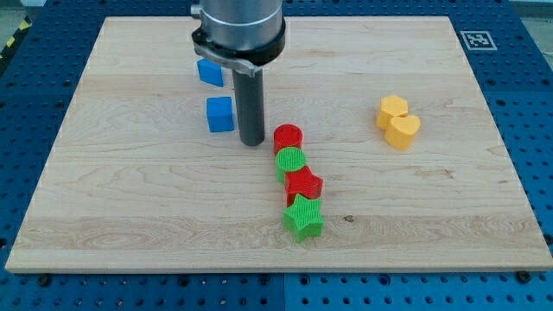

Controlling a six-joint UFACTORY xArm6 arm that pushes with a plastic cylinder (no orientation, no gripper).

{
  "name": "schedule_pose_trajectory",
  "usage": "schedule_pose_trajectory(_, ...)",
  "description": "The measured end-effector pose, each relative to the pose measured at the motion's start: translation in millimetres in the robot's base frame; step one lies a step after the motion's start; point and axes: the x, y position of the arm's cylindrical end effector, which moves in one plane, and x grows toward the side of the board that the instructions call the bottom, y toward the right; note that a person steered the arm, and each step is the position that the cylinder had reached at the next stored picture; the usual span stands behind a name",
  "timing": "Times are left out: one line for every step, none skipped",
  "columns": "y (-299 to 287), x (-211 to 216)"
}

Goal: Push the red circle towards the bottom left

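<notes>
The red circular ribbed plastic block is sitting near the middle of the pale wooden board, heading a touching column: green circle, red star, green star. My tip, a bare upright rod holding nothing, is standing just left of it, right of the blue cube.

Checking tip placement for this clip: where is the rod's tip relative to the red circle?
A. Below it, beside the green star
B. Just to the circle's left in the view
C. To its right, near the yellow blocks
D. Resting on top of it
B: my tip stands on the board just left of the red circle, between it and the blue cube.
</notes>
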Motion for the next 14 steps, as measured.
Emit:
schedule_pose_trajectory(-46.2, -32.1)
schedule_pose_trajectory(-49.1, -82.4)
schedule_pose_trajectory(-49.1, -79.4)
schedule_pose_trajectory(-37.3, -56.4)
schedule_pose_trajectory(-17.2, -43.5)
schedule_pose_trajectory(-17.2, -43.5)
schedule_pose_trajectory(-16.9, -43.5)
schedule_pose_trajectory(-16.8, -43.5)
schedule_pose_trajectory(31.7, -42.0)
schedule_pose_trajectory(79.3, -33.6)
schedule_pose_trajectory(128.2, -4.3)
schedule_pose_trajectory(101.9, 10.8)
schedule_pose_trajectory(49.5, -8.9)
schedule_pose_trajectory(20.8, -8.9)
